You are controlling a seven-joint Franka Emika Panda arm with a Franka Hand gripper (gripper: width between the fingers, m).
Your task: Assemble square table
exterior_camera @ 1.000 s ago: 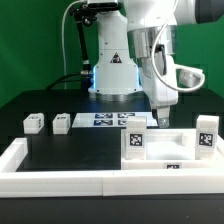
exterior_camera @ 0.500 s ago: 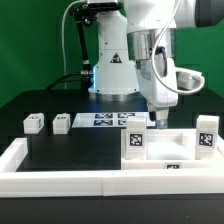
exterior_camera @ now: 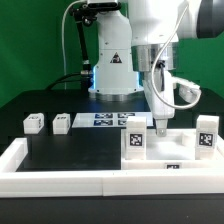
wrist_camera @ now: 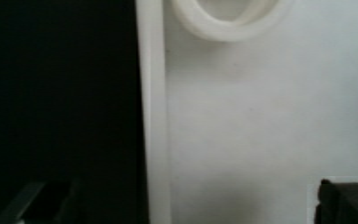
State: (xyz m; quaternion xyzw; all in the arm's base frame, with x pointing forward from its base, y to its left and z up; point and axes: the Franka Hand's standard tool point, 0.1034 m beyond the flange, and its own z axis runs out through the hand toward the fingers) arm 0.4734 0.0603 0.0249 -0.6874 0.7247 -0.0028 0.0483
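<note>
The square table's top, a flat white slab (exterior_camera: 185, 152), lies at the exterior view's right with a tag on its front edge. Two white tagged leg blocks (exterior_camera: 135, 143) (exterior_camera: 206, 134) stand upright on it. Two more leg blocks (exterior_camera: 34, 122) (exterior_camera: 61, 123) rest on the black surface at the left. My gripper (exterior_camera: 158, 127) hangs open just above the slab's back edge, between the two upright legs. In the wrist view the slab (wrist_camera: 247, 120) and one corner hole (wrist_camera: 229, 18) fill the right part of the picture. The gripper (wrist_camera: 185, 203) straddles the slab's edge, holding nothing.
The marker board (exterior_camera: 108, 120) lies flat behind the middle of the table. A long white rail (exterior_camera: 60, 181) borders the black surface along the front and the left side. The robot base (exterior_camera: 112, 70) stands at the back.
The arm has shifted a little and the gripper has come down slightly toward the slab. It stays open. No part has moved.
</note>
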